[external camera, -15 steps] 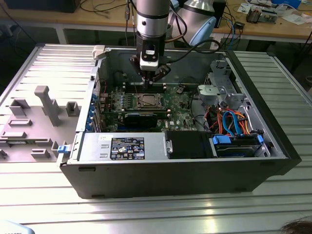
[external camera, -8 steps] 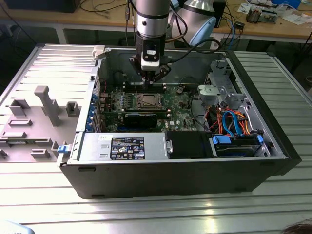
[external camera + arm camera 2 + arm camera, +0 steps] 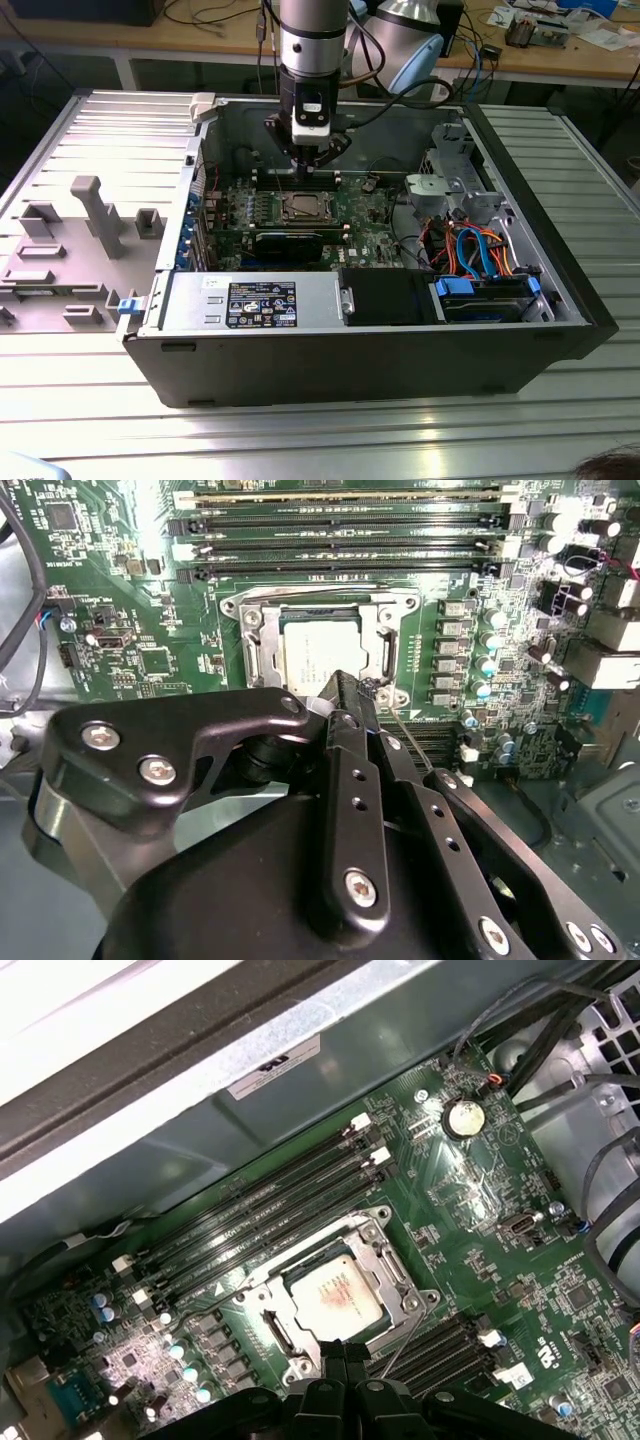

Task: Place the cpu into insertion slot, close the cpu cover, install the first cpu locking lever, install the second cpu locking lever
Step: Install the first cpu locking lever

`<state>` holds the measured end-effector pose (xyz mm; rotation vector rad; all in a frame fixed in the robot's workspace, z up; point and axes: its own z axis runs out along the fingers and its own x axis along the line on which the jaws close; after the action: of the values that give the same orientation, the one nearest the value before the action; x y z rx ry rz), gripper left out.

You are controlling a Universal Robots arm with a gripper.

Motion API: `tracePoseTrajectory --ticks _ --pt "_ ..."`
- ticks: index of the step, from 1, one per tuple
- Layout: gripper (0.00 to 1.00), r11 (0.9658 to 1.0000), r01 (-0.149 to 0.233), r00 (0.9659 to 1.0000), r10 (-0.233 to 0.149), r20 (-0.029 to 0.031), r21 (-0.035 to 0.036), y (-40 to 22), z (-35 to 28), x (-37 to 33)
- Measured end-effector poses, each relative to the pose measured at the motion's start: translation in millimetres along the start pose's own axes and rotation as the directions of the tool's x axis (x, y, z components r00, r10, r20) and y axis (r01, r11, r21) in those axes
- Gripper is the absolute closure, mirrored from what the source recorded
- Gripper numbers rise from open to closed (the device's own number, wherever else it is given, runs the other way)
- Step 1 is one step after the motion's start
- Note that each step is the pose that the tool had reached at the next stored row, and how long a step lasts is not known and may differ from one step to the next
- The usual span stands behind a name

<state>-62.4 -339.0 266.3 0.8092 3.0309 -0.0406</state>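
Up close, black two-finger gripper point(image 3: 352, 692) looks pinched shut, empty, right at the socket edge; silvery square cpu point(image 3: 335, 1298) sits in the insertion slot under the silver frame cover point(image 3: 385, 1260); a sloppy push could slip off the thin wire lever point(image 3: 398, 1345).

bright overhead light — glare on the green circuit board point(image 3: 150, 540), sharp focus.

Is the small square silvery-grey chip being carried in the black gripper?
No: in the first wrist view the cpu lies seated in the insertion slot, with the silver cpu cover around it.
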Motion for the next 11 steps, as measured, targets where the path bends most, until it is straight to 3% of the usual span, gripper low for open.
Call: tracePoseTrajectory --ticks 11 --pt "0.89 0.9992 0.041 0.9992 -0.041 0.0010 -0.0004 0.0 0.0 0.0"
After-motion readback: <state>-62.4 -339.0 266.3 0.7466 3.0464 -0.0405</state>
